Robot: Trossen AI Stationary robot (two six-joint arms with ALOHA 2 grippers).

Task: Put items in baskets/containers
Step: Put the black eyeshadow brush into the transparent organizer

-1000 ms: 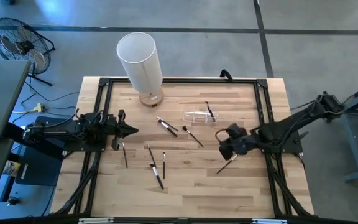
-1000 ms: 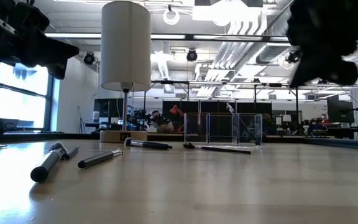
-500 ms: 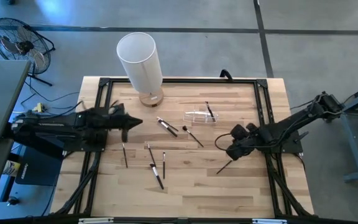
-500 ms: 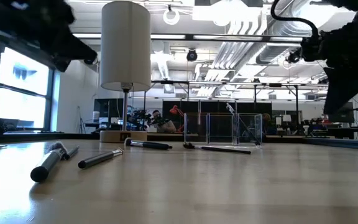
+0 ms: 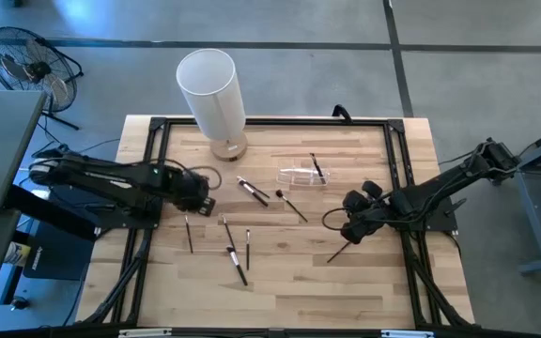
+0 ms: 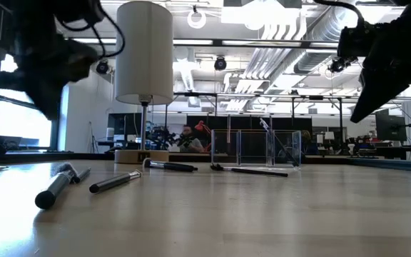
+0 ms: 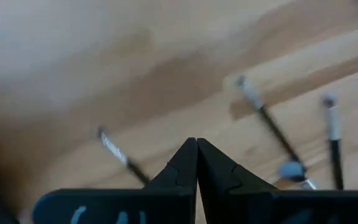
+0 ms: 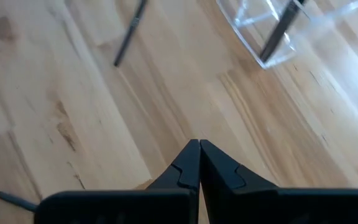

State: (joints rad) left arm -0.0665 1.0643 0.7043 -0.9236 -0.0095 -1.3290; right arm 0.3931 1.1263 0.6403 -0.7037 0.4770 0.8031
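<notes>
**Operator:** Dark two-finger left pincer [image 5: 198, 191]: report status and the change over the last second.

**Technician:** Fingers fully closed, tip to tip, with nothing between them, as the left wrist view confirms. One second ago this pincer sat near the left edge of the pale wooden plank worktop [image 5: 289, 286]; it has since turned and dropped lower there, and still hangs above the boards. The dark right pincer [image 5: 353, 223] is also closed and empty. It has pulled back slightly toward the right side.

**Operator:** Consequence for the task?

**Technician:** Judged from this, the left arm is starting an approach to a pickup, and the right arm has cleared space. No grasp has begun; the fingers must open first.

**Operator:** Position of the work items relative to the left pincer?

**Technician:** Nearest is a thin dark stick-like brush [image 5: 189, 234], lying flat just in front of the tip, toward the near edge. A pair of dark brushes with pale handle sections [image 5: 252, 191] lies just beyond, toward the centre. Three more [image 5: 237, 252] are scattered farther toward the near edge. Another [image 5: 342, 248] lies beside the right pincer.

**Operator:** And the receptacle?

**Technician:** The small clear oblong plastic holder [image 5: 301, 176] stands well apart from the left pincer, right of centre, with one brush [image 5: 316, 167] already in it. The tall white cylinder on a wooden base [image 5: 212, 94] stands at the far edge.
</notes>
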